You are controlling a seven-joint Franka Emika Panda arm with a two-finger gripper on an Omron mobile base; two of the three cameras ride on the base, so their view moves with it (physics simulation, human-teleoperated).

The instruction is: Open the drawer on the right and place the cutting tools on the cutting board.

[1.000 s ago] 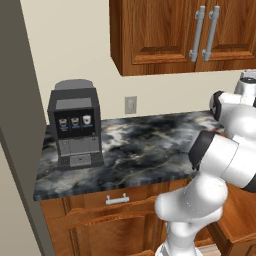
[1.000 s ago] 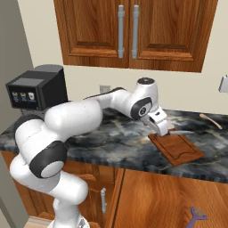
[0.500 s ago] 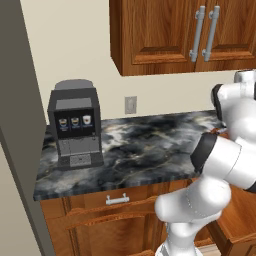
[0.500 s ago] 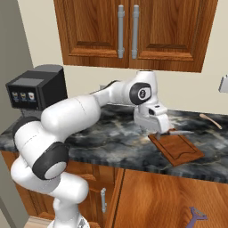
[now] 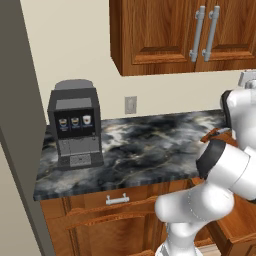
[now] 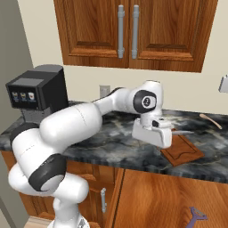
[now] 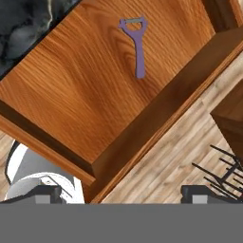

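The drawer [image 7: 80, 99] stands pulled out, and a purple peeler [image 7: 137, 45] lies on its light wooden floor; the peeler [image 6: 196, 217] also shows at the bottom right of the right base view. The reddish cutting board [image 6: 182, 151] lies on the dark marble counter [image 6: 111, 142]. A thin silver knife blade [image 6: 183, 132] shows at the board's far edge, its handle hidden behind my hand. My gripper [image 6: 153, 136] hangs by the board's left corner, pointing down over the drawer. In the hand view my gripper [image 7: 121, 194] is open, nothing between its fingertips [image 7: 45, 192].
A black coffee machine [image 5: 75, 122] stands at the counter's left end. A wooden spoon [image 6: 210, 120] lies at the back right. Upper cabinets [image 6: 129, 31] hang above. A closed drawer with a silver handle [image 5: 117, 200] sits below the counter on the left.
My hand has turned and come a little lower and left, from above the board to its left corner. The jaws have stayed open.
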